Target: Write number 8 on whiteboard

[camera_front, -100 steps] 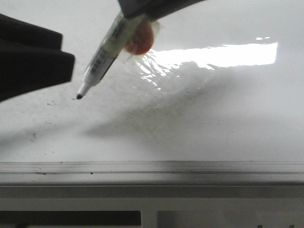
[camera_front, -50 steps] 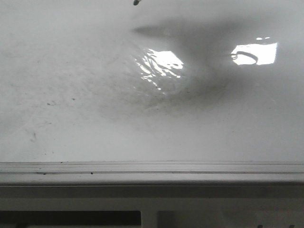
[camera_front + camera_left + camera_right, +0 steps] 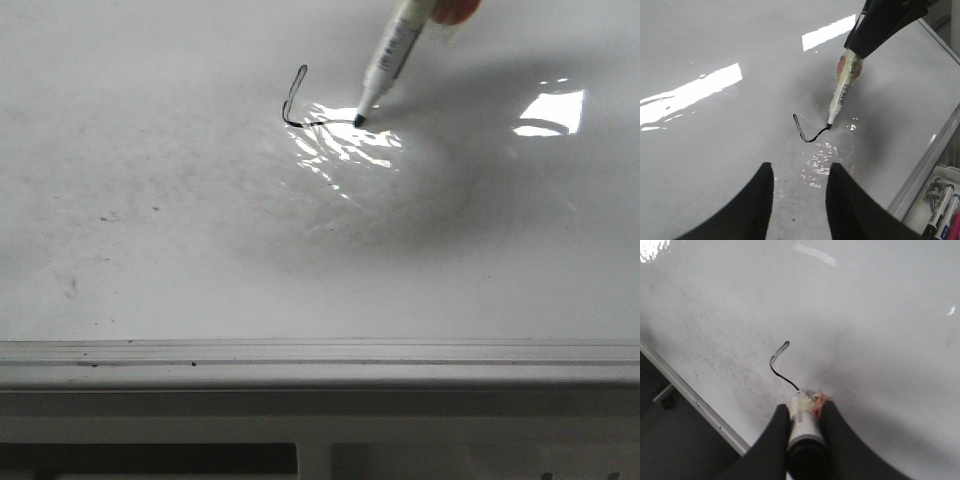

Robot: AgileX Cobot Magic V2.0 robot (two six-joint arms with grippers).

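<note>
The whiteboard [image 3: 200,250] is glossy white with faint grey smudges and a grey metal frame edge [image 3: 320,352]. A thin black marker line [image 3: 293,105], a narrow loop with a tail running right, is on it; it is only part of a figure. It also shows in the left wrist view [image 3: 807,131] and the right wrist view [image 3: 779,362]. My right gripper [image 3: 805,410] is shut on a white marker pen [image 3: 388,62], whose tip touches the end of the line. My left gripper [image 3: 799,172] is open and empty, hovering over the board short of the line.
A rippled patch of reflected light [image 3: 340,150] lies at and just below the line. Beyond the board's frame in the left wrist view, a tray [image 3: 940,210] holds spare marker pens. A dark gap lies beyond the frame in the right wrist view [image 3: 670,450].
The pen left the lower left of the board, went out of view at the top, and now rests on the board. A black loop and tail have appeared.
</note>
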